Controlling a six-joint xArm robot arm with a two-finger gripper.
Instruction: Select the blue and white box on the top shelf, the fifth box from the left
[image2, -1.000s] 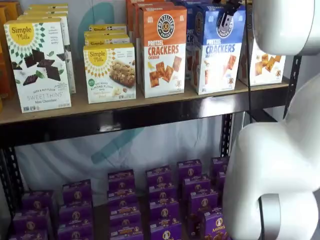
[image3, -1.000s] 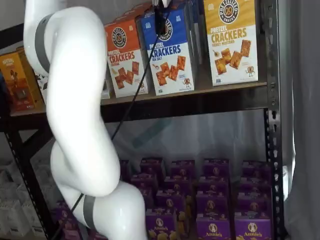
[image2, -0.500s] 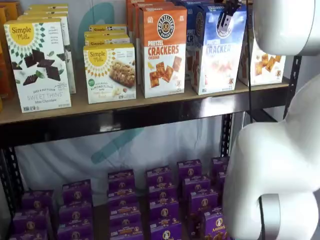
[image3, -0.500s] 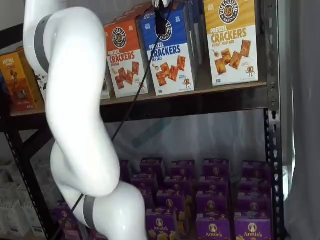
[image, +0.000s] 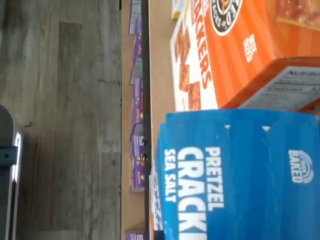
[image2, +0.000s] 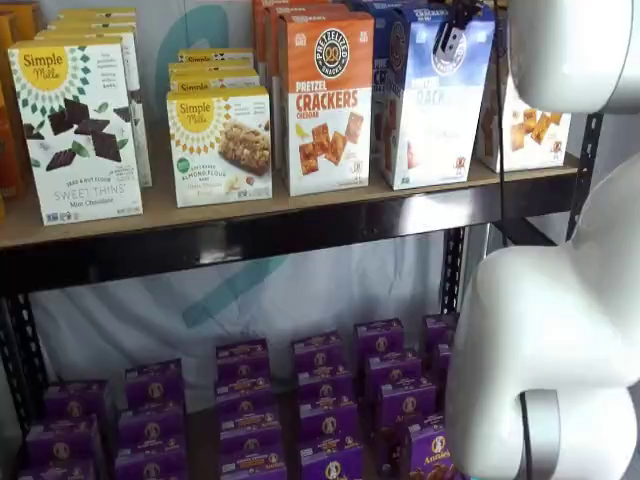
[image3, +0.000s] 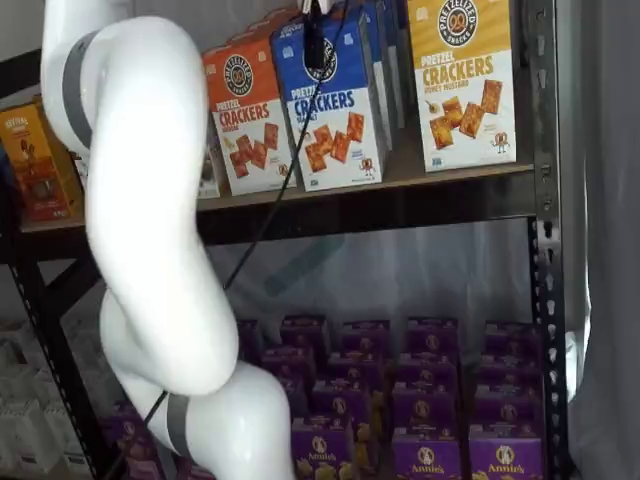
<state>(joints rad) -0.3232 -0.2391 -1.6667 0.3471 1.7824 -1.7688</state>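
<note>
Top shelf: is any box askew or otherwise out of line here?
Yes. The blue and white box leans, its top tipped forward out of line with the upright orange box beside it. The gripper sits at its top edge. Nothing looks spilled or damaged.

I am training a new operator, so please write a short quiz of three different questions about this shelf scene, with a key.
1. True or false: the blue and white box leans forward, its top toward the camera.
2. Which box stands directly beside it, toward the arm's side in a shelf view? A) the orange-topped cheddar box B) the yellow-topped box C) a purple box
3. Fill in: the gripper hangs in front of the box's ____ part.

Key: 1 true; 2 A; 3 upper.
</note>
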